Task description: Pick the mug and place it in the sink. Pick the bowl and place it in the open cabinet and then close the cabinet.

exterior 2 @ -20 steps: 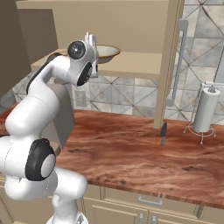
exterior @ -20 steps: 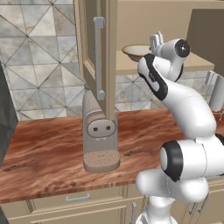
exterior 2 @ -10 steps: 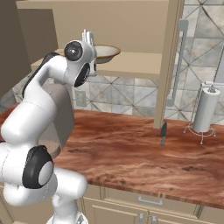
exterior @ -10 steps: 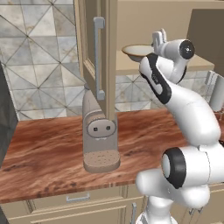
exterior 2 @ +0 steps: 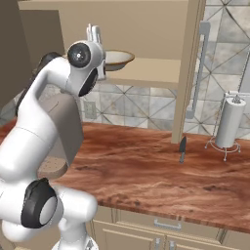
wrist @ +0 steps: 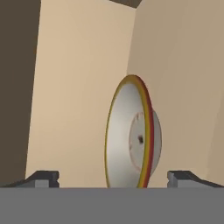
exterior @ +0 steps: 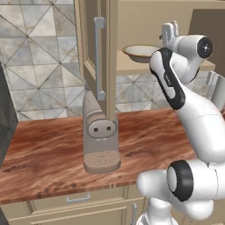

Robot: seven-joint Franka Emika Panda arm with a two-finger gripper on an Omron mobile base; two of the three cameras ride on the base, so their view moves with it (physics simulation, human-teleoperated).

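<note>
The bowl (exterior: 140, 52) stands on the shelf of the open cabinet (exterior 2: 146, 73), off-white inside and tan-grey outside. In the hand view the bowl (wrist: 131, 135) appears turned on its side, a short way ahead and centred between the two finger tips. My gripper (wrist: 112, 177) is open and holds nothing. From the base views the hand (exterior: 169, 33) sits just in front of the bowl, at the front of the shelf. The cabinet door (exterior: 99, 57) with its silver bar handle stands swung out. The mug and the sink are out of view.
A tan rounded appliance (exterior: 101, 136) stands on the wood-grain counter (exterior: 44, 149) below the open door. A dark knife (exterior 2: 182, 149) and a paper towel holder (exterior 2: 229, 122) stand further right. The other open door (exterior 2: 188, 73) juts out over the counter.
The jaws have spread wide and let go of the bowl, which stays on the shelf. The hand has drawn back a little from it.
</note>
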